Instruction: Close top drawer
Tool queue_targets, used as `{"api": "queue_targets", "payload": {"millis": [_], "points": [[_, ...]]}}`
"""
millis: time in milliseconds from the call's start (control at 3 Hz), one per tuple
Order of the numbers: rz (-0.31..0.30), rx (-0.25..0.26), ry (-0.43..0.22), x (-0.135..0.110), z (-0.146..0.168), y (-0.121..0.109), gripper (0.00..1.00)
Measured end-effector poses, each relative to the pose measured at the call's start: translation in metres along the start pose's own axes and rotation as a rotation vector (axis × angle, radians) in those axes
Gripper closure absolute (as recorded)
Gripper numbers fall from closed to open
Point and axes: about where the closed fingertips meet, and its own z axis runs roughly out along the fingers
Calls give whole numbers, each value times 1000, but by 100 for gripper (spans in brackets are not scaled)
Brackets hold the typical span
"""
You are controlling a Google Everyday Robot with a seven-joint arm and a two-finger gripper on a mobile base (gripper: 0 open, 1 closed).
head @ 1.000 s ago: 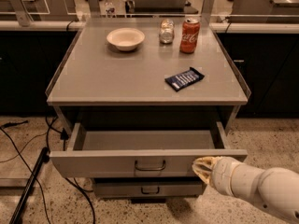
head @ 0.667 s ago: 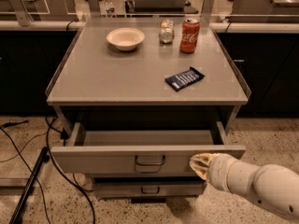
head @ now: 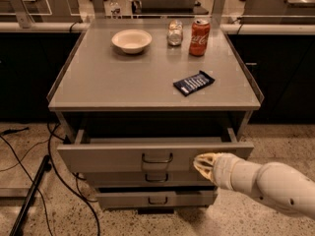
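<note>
The top drawer [head: 108, 157] is a wide grey metal drawer, pulled part way out of the cabinet, with a small dark loop handle [head: 157, 159] at its centre. Its inside looks empty. My gripper [head: 202, 163] comes in from the lower right on a white arm and rests against the drawer front, right of the handle.
On the cabinet top [head: 98, 82] are a white bowl [head: 131, 40], a glass jar [head: 174, 33], a red soda can [head: 199, 30] and a dark blue snack packet [head: 194, 82]. Two narrower drawers [head: 157, 198] sit below. Cables and a black pole [head: 29, 195] lie on the floor at left.
The drawer has slid inward a little, so less of its inside shows. My gripper has moved left and forward along the drawer front with it.
</note>
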Motion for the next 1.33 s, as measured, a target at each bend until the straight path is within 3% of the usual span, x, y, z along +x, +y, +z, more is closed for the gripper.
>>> {"api": "queue_targets", "payload": {"millis": [1333], "points": [[33,-29,-52,-1,57,-32,100]]}}
